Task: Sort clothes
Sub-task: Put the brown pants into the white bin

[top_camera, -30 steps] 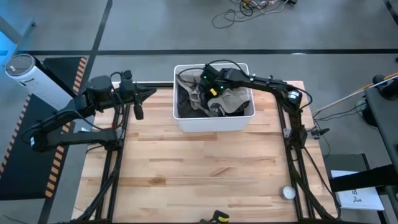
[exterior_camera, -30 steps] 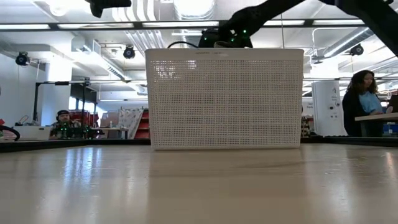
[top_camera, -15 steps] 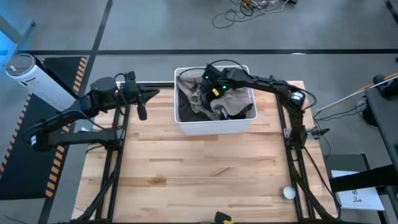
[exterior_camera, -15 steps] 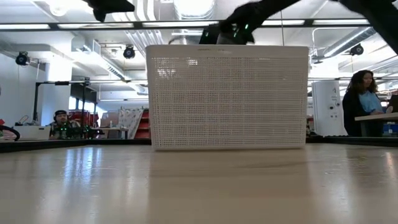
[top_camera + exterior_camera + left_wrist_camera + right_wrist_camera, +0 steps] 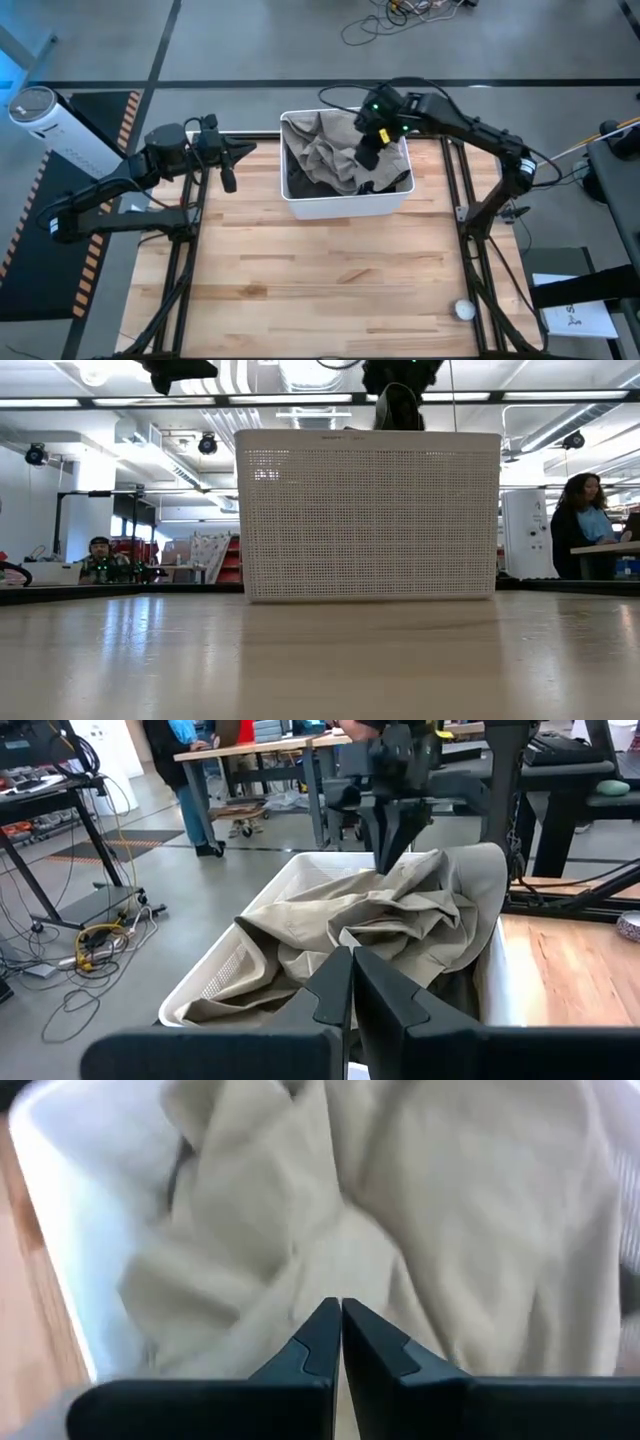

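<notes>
Wooden table (image 5: 300,270), basket (image 5: 345,207) at its far edge: right gripper (image 5: 367,157) has lifted, shut above the beige garment (image 5: 335,150) on the heap. Left gripper (image 5: 226,182) hovers clenched, unmoved.

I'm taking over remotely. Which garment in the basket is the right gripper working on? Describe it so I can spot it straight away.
Find the white basket at the table's far edge. The beige-tan garment lies crumpled on top of the pile, filling most of the basket, and the right gripper is shut above its folds. It is the pale piece; the clothes under it are dark.
</notes>
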